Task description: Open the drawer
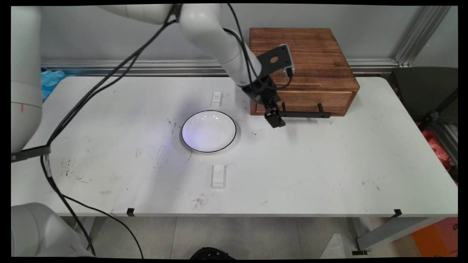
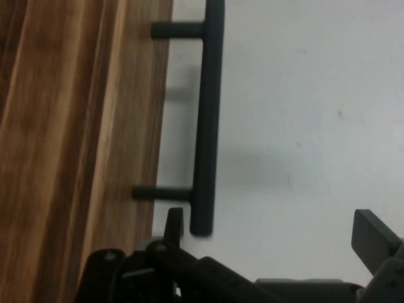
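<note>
Hand view shows you the gripper (image 2: 271, 230) wide open beside the wooden box's (image 2: 76, 126) round black bar handle (image 2: 207, 120).

I see a wooden box (image 1: 303, 69) at the tabletop's (image 1: 329, 164) far edge, its black bar handle (image 1: 305, 114) facing me. A white plate (image 1: 208, 131) with a dark rim sits left of it, between two small white blocks (image 1: 218, 176).

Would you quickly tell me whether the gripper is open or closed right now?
Gripper: open, holding nothing, its fingers apart beside the end of the drawer handle.
</note>
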{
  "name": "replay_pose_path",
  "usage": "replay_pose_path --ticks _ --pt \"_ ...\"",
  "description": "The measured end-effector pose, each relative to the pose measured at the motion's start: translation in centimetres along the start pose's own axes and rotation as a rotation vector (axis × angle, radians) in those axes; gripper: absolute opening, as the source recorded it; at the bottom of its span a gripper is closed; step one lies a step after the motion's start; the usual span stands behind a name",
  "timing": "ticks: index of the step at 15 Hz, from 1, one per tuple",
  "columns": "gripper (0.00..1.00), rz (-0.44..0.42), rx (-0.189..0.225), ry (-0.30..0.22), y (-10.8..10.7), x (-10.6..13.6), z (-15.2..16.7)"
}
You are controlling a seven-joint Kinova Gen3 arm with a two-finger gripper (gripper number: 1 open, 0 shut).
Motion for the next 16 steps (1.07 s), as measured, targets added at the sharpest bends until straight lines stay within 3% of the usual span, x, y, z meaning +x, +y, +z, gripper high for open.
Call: replay_pose_path --ticks 8,16 --pt "1.00 0.007 0.026 0.048 0.0 2.7 4.5" --pt "1.00 -0.013 0.003 0.036 0.8 3.1 7.7"
